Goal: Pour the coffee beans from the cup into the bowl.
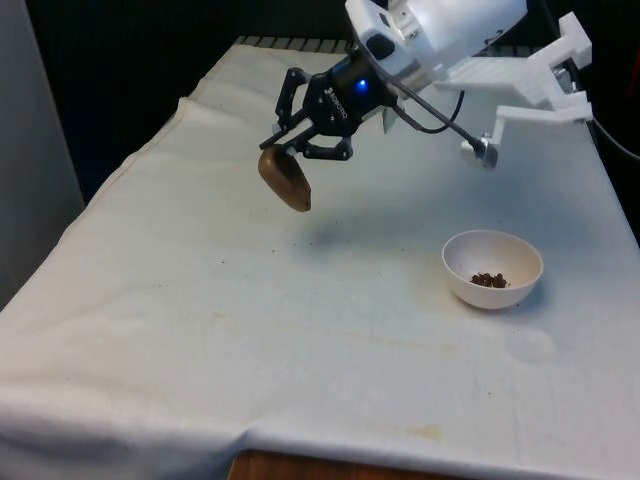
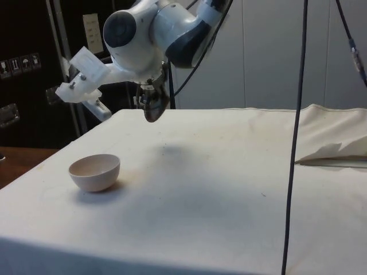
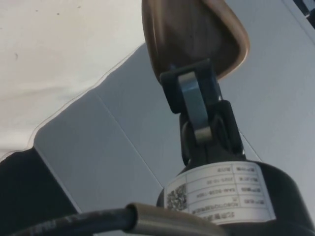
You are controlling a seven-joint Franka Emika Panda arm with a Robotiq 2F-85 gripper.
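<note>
The worktop (image 1: 200, 330) is covered by a white cloth (image 2: 229, 189), which has faint yellowish stains near the front edge. At the front view's bottom edge a strip of bare wood shows under the cloth. In the side view, a fold of the cloth lies raised at the picture's right, and two dark cables (image 2: 295, 143) hang down in front of the camera and cross the scene.

The white arm (image 1: 450, 30) reaches over the middle of the worktop and is cut off by the top edge in both fixed views. Its black hand (image 1: 290, 150) is held high in the air and is closed on the rim of a brown cup (image 1: 285, 180). The cup is tilted strongly, well above the cloth and touching nothing else. In the side view the cup (image 2: 155, 109) is dark and hard to make out under the arm.

The white bowl (image 1: 493, 268) stands on the cloth at the front view's right, well apart from the cup. A small heap of coffee beans (image 1: 489, 280) lies in it. In the side view the bowl's wall (image 2: 94, 173) hides the beans.
</note>
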